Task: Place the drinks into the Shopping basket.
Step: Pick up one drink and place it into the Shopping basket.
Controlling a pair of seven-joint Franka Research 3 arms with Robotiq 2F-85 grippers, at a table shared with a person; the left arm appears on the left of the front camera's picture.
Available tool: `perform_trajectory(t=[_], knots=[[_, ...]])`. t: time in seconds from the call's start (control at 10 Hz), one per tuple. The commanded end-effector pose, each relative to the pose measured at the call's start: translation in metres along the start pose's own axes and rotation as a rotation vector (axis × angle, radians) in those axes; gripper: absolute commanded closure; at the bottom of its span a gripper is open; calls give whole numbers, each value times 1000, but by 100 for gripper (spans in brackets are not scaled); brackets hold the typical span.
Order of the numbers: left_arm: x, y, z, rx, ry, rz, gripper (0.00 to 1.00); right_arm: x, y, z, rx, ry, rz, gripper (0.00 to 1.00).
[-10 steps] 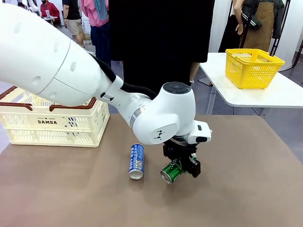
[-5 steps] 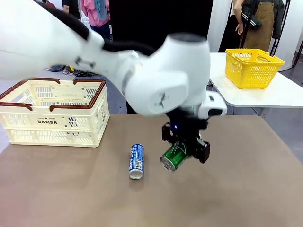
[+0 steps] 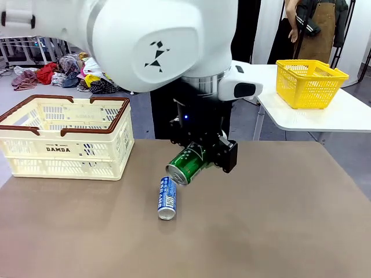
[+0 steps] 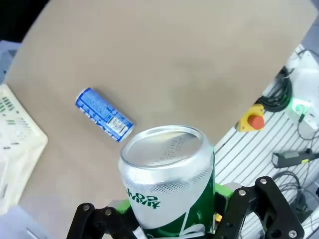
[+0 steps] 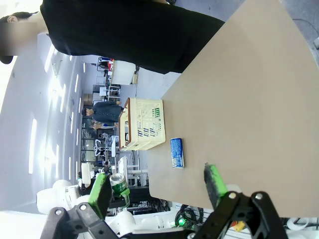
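Observation:
My left gripper [image 3: 198, 157] is shut on the green can [image 3: 187, 164] and holds it tilted in the air, well above the blue can [image 3: 167, 198], which lies on its side on the brown table. In the left wrist view the green can's [image 4: 168, 179] silver end faces the camera between the fingers, with the blue can [image 4: 104, 115] below on the table. The cream Shopping basket [image 3: 66, 136] with its brown rim stands at the table's far left. My right gripper [image 5: 158, 187] is open and holds nothing; its view shows the basket [image 5: 142, 123] and blue can [image 5: 177, 152] far off.
A bright yellow mesh basket [image 3: 310, 83] sits on a white side table [image 3: 324, 119] at the back right. A person in black [image 5: 124, 35] stands at the table's far edge. A corner of the cream basket [image 4: 15, 149] shows in the left wrist view.
My left arm has lifted the green can off the table and carried it up and to the left, toward the blue can. The blue can has not moved.

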State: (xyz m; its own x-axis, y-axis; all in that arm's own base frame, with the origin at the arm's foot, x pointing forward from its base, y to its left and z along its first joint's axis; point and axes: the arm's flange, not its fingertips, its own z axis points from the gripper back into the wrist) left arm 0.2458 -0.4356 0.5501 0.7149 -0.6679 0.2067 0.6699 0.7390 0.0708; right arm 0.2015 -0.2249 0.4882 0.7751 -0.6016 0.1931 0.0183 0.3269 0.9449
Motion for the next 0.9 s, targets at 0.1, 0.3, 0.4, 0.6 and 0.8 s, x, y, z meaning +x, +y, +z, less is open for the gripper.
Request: perform_trajectory(t=[0.1,0.3,0.4,0.6,0.8], knots=[[8,-10,2,-14,9,-46,100,3,1,0,31,-11,26,0],[3,-10,-6,-7,12,-26,100,3,1,0,31,-11,26,0],[20,2,-5,-38,25,-105,100,3,1,0,31,-11,26,0],[22,112,34,-8,-53,89,100,3,1,0,31,-11,26,0],[-25,244,59,19,-82,297,100,3,1,0,31,-11,26,0]])
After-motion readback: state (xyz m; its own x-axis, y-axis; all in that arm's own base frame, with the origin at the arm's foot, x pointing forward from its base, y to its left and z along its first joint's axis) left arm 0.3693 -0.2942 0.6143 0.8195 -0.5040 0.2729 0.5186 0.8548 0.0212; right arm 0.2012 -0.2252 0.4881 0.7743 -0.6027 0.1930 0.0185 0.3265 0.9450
